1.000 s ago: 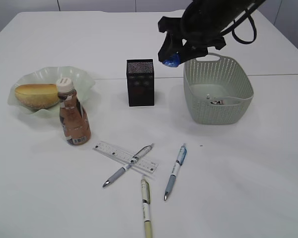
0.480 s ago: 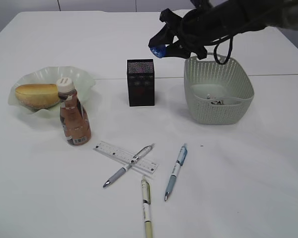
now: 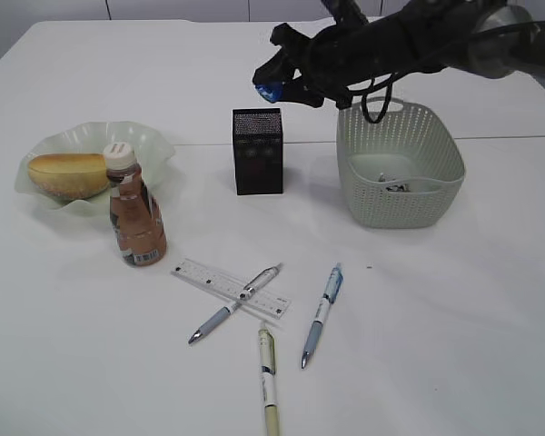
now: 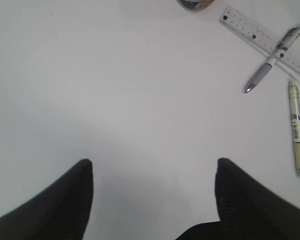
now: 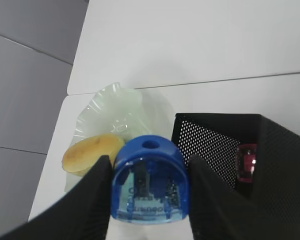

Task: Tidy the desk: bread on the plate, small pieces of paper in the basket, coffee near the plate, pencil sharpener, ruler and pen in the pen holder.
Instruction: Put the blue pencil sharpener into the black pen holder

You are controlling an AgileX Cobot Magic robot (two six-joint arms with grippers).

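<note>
Right end effector is gripping a blue pencil sharpener between its two dark fingers; in the wrist view the fingers are running out of frame. In the exterior view the sharpener is showing only as a small blue spot, hanging above and just behind the black mesh pen holder, not touching it. Something pinkish-red is sitting inside the holder; can't tell what it is.

Left end effector is out of the exterior view; wrist cam is showing just two dark fingertips standing wide apart, nothing between, over bare surface.

Bread is lying on the plate, near the surface's left edge; its right end is hidden behind the coffee, which is standing upright just beside the plate rim. Basket is sitting right of the holder, w/ small scraps inside, hard to make out; the right arm is crossing over its back rim.

Ruler is lying flat in front, a grey pen crossing over it. Blue pen is lying apart to the right. Yellowish pen is being cut off by the bottom edge. Open room is lying across the front right and back left of the surface.
</note>
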